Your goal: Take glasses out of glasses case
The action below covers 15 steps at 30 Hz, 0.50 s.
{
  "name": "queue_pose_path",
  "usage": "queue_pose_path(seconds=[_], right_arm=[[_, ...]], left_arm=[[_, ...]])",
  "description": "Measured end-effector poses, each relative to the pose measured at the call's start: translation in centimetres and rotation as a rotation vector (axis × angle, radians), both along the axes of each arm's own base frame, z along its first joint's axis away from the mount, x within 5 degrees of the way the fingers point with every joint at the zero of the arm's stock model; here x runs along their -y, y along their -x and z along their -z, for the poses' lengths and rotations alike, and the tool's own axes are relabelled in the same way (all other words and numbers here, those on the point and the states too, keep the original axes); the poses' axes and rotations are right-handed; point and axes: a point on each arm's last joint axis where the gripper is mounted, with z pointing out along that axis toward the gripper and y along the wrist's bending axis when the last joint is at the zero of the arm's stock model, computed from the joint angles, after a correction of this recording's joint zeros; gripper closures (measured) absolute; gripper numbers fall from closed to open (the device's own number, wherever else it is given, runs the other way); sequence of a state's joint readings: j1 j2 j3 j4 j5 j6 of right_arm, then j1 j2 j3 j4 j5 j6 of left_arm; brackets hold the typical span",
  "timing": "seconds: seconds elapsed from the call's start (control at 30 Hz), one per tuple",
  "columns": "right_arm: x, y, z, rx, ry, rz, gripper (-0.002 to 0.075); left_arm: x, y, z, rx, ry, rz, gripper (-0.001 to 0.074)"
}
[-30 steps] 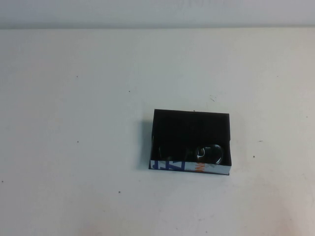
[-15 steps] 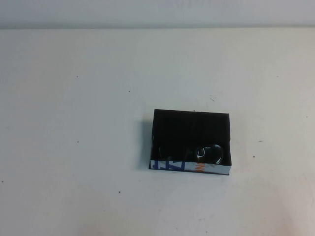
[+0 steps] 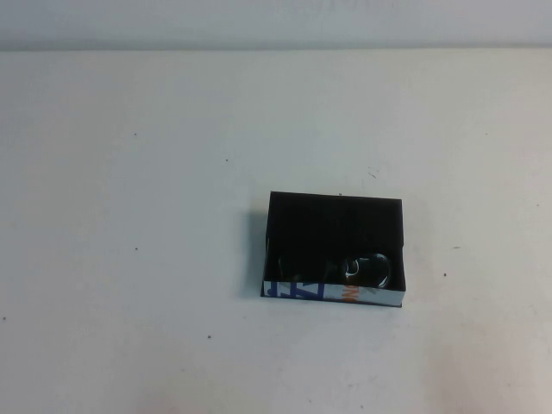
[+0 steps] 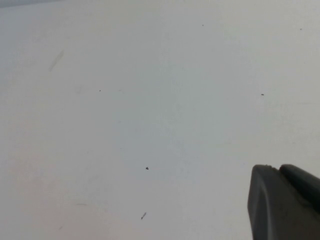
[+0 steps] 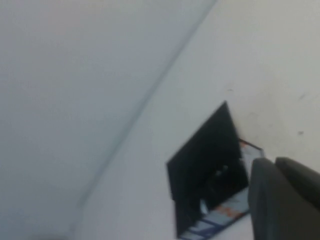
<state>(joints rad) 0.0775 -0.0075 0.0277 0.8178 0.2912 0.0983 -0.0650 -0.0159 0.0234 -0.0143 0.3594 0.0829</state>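
Black boxy glasses case [image 3: 334, 233]; grippers [image 4: 285, 200] [image 5: 282, 195] apart.

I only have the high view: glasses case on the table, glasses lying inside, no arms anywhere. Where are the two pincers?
Observer: The right pincer is raised above the table, clear of the glasses case. Its wrist camera looks down on the case from the side.
Operator: And the left one?
Observer: The left pincer hangs over bare table. Its wrist view shows only a few dark specks, no case.
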Motion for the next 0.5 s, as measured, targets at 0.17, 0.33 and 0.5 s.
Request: queue_pose_path(seconds=[0.17, 0.33, 0.5], right_arm=[[0.3, -0.1, -0.8, 0.022, -0.234, 0.048, 0.0743], [0.9, -0.3, -1.1, 0.067, -0.240, 0.120, 0.0743], [1.2, -0.4, -1.2, 0.099, -0.154, 0.144, 0.0743]], left_arm=[[0.0, 0.0, 0.0, 0.000, 0.000, 0.000, 0.0739], [0.0, 0.0, 0.0, 0.000, 0.000, 0.000, 0.0739], [0.0, 0.0, 0.0, 0.000, 0.000, 0.000, 0.0739]])
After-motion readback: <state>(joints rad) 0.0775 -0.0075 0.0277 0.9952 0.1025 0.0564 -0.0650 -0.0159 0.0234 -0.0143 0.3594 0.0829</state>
